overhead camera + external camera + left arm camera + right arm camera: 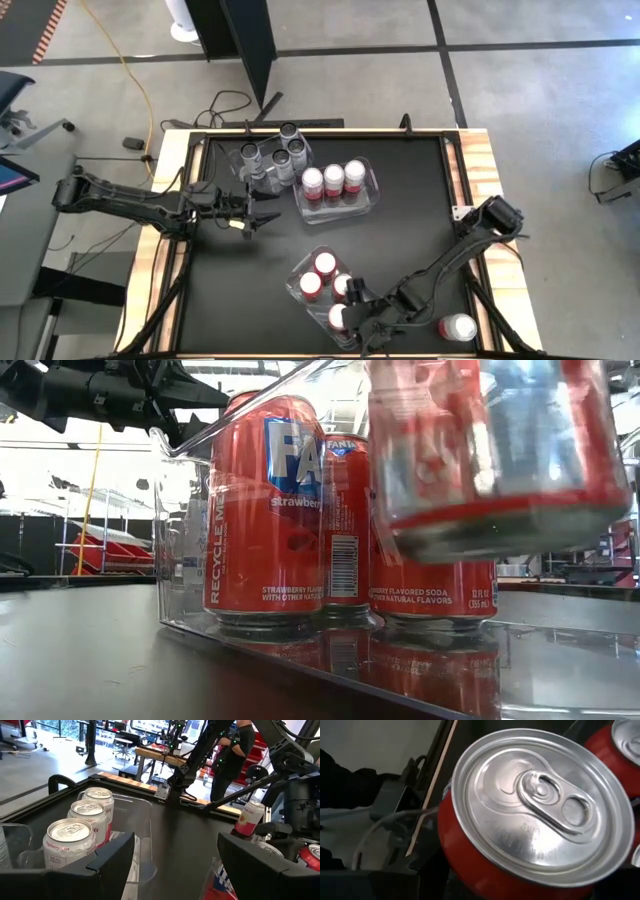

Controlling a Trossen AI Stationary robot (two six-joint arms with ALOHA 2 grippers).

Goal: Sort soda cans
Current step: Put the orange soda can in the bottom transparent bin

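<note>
Three clear bins hold the soda cans. The near bin (318, 283) has red cans (265, 510) standing in it. The middle bin (368, 188) has three red-and-white cans (69, 840). The far bin (248, 160) has several grey cans (288, 150). One more red-and-white can (457, 327) is on the table by the near right corner. My right gripper (345, 318) is over the near bin's near end, shut on a red can (540, 815). My left gripper (262, 220) hovers open, left of the middle bin. My right gripper holds the red can by its side wall just under the silver top (465, 855); the can itself hides the fingers. The can is lifted clear and slightly tilted, and its bottom (500, 530) hangs above the bin's floor beside the standing cans.
A raised black rim (455, 170) surrounds the black table, with wooden borders outside it. Open black surface lies right of the bins and left of the near bin. A person (227, 755) stands beyond the table's right side, among benches and equipment.
</note>
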